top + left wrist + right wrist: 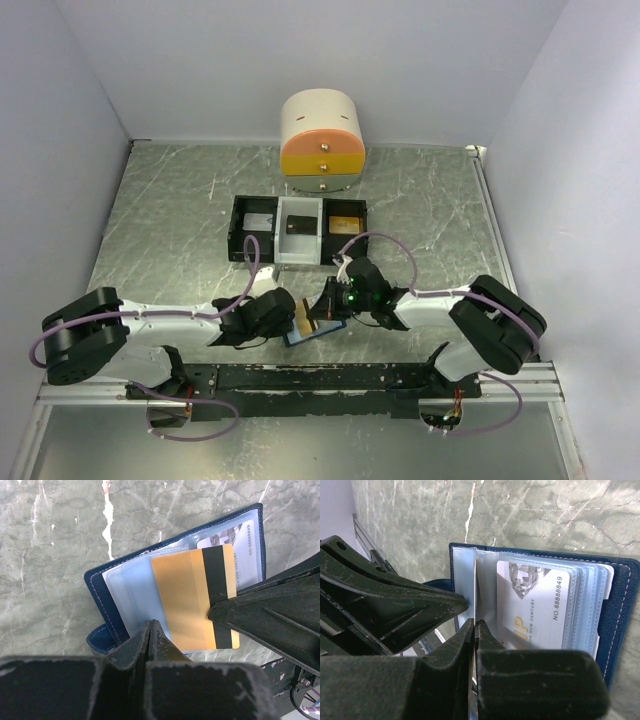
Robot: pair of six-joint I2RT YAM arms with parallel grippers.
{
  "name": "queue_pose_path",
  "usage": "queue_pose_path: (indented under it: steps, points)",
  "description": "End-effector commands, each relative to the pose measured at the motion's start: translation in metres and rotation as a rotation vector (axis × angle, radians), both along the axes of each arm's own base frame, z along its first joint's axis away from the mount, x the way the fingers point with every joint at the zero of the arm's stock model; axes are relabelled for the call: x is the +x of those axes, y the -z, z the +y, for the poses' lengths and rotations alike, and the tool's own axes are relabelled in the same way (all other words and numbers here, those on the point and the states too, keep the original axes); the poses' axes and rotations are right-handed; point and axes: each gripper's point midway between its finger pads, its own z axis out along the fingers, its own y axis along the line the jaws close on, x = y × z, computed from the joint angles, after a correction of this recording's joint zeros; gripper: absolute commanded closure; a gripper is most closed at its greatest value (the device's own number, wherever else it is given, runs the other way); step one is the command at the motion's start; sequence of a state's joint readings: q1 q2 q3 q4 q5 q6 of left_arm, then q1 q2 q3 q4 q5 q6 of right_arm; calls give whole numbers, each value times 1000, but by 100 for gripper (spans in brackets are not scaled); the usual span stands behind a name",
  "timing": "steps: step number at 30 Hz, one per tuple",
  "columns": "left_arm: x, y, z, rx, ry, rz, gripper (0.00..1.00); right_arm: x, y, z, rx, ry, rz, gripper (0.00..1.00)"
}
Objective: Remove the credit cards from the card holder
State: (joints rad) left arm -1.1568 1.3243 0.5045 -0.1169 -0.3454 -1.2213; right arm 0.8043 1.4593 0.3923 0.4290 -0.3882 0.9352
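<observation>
Here the left tool [151, 629] pinches a glossy clear sleeve of the navy stitched card holder [102, 587]. The right tool [475, 627] is closed on a thin gold credit card [180, 600].

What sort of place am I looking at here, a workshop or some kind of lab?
Most likely a robot test booth in a lab: plain white walls box in a marbled table, two arms are bolted to a rail, and props like a tray sit ready.

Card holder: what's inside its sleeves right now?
A white numbered card shows in the top sleeve; the gold card, pinched by the right gripper, lies over the card holder. Lower sleeves are covered, contents unseen.
</observation>
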Motion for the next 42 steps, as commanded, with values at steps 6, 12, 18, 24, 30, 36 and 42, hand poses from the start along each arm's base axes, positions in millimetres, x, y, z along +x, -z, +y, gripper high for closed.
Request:
queue_pose_path:
  steps: [6,12,18,24,30,36,42]
  points:
    - [-13,27,30,158,16,50,93,8,-9,-2,1,23,-33,92]
    - [-13,28,26,162,31,54,93,5,-1,3,11,23,-1,82]
    - [-14,29,26,172,32,60,93,8,-1,4,3,23,-16,82]
    - [-13,28,30,176,21,57,93,13,-3,3,-13,36,-37,94]
    - [-14,29,32,168,11,57,93,13,-6,0,-25,28,-57,100]
    - [-14,23,32,144,9,43,93,21,-25,-7,-23,54,-150,100]
    - [-12,9,28,90,15,18,93,29,-47,-8,-6,59,-247,100]
